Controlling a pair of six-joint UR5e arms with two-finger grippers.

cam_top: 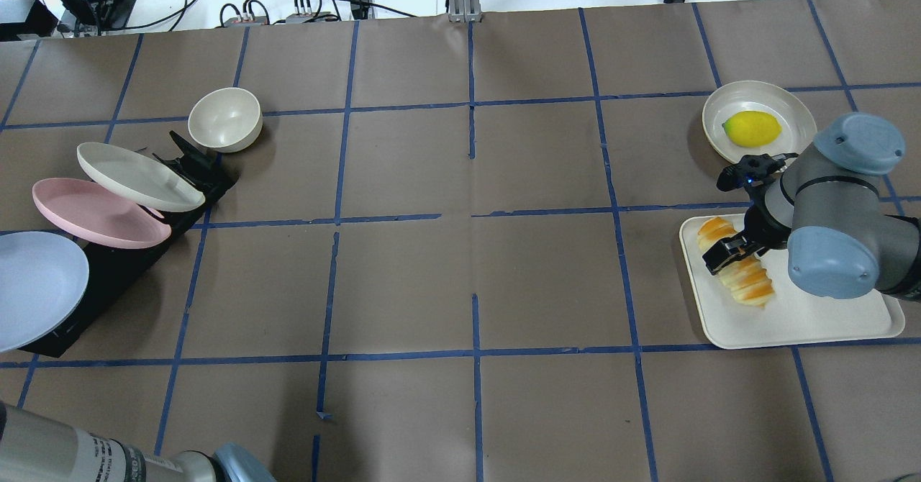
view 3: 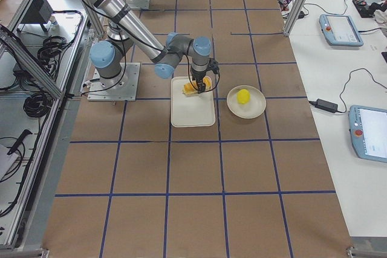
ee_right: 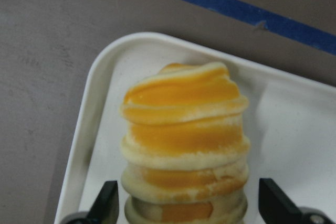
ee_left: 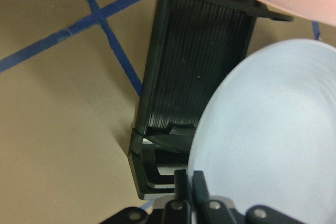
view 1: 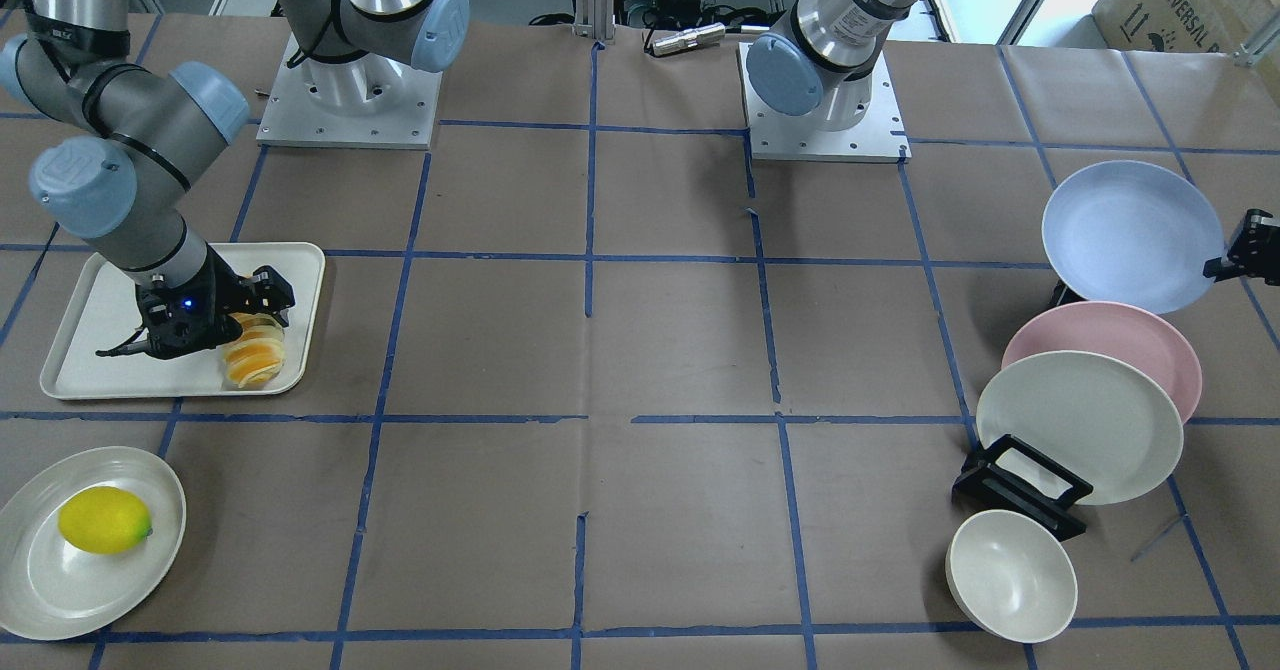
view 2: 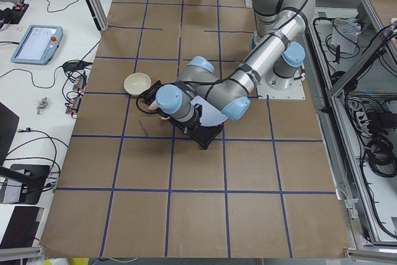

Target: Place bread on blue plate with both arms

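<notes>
The bread [view 1: 255,358] lies on a white tray [view 1: 90,330] and also shows in the overhead view [cam_top: 748,280] and the right wrist view [ee_right: 184,140]. My right gripper [cam_top: 728,253] is down over the bread's middle. It is open, and its fingers [ee_right: 107,203] straddle the loaf. The blue plate [view 1: 1130,235] is held above a black rack [view 1: 1020,480] at the other end of the table. My left gripper [ee_left: 190,179] is shut on the blue plate's [ee_left: 273,145] rim, and it also shows in the front-facing view [view 1: 1228,266].
A pink plate [view 1: 1150,335], a cream plate [view 1: 1080,425] and a cream bowl [view 1: 1010,575] sit in or by the same rack. A yellow lemon [view 1: 103,520] lies on a white plate [view 1: 40,590] near the tray. Blue tape lines cross the brown table.
</notes>
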